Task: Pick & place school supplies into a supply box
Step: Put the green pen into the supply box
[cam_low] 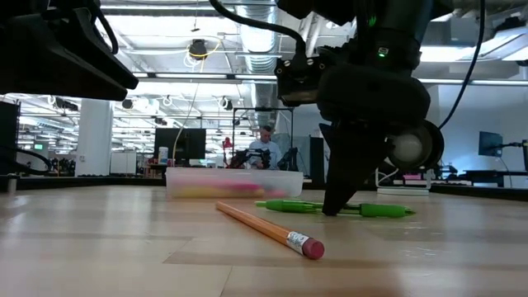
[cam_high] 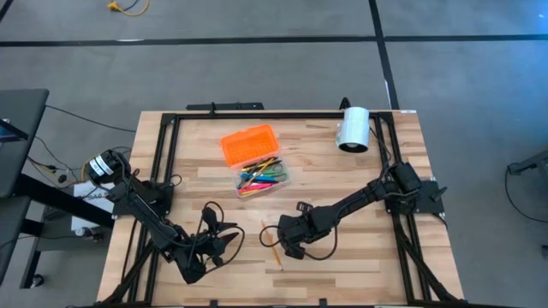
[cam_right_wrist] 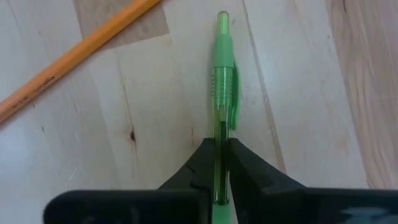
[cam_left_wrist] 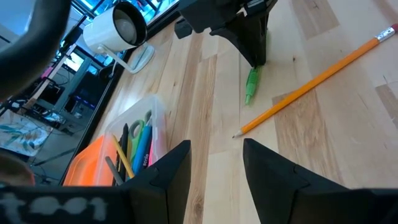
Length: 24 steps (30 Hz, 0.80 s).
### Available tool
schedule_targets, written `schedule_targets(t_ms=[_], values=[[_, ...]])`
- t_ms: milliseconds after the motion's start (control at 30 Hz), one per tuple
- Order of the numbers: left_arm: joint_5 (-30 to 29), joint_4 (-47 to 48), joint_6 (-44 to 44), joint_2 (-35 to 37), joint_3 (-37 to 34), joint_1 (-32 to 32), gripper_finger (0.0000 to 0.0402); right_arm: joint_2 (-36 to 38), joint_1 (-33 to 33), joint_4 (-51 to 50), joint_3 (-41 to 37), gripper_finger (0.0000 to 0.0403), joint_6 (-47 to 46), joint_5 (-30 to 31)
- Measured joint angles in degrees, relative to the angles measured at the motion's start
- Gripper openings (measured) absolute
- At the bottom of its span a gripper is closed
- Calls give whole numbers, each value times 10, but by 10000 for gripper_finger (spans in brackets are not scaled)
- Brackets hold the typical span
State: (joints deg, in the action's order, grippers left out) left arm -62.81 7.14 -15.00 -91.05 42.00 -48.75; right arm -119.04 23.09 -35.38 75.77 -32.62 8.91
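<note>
My right gripper [cam_right_wrist: 221, 171] stands over the near middle of the table and is shut on a green pen [cam_right_wrist: 222, 74]. In the low view the green pen [cam_low: 371, 209] lies level on the wood. A yellow pencil [cam_high: 272, 248] with a pink eraser [cam_low: 310, 246] lies flat just beside it. The supply box's clear base [cam_high: 261, 175] holds several coloured pens, and its orange lid [cam_high: 250, 144] lies against its far side. My left gripper [cam_left_wrist: 214, 162] is open, hovering to the left of the pencil [cam_left_wrist: 311, 81] and touching nothing. My right gripper pinches the green pen's clear barrel [cam_right_wrist: 219, 146], about mid-length, between its two fingers. The fingers [cam_low: 338, 194] come from above, pointing down, and lie across the pen. The pen stays level on the table, its ends sticking out on both sides of the fingers.
A white desk lamp stands on its base near the far right corner. Black frame rails [cam_high: 163, 154] run along the table's left, right and far edges. Bare wood lies between the box and the grippers. People and desks show in the room behind.
</note>
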Motion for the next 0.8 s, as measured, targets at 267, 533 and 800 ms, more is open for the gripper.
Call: schedule_targets(t_ms=[267, 533, 800], values=[[0, 0, 0, 0, 0, 0, 139, 0, 0, -4, 0, 16, 13, -1], [0, 0, -2, 0, 0, 0, 139, -4, 4, -28, 19, 15, 26, 30], [1, 0, -2, 0, 0, 0, 139, -10, 22, -105, 58, 11, 32, 112]])
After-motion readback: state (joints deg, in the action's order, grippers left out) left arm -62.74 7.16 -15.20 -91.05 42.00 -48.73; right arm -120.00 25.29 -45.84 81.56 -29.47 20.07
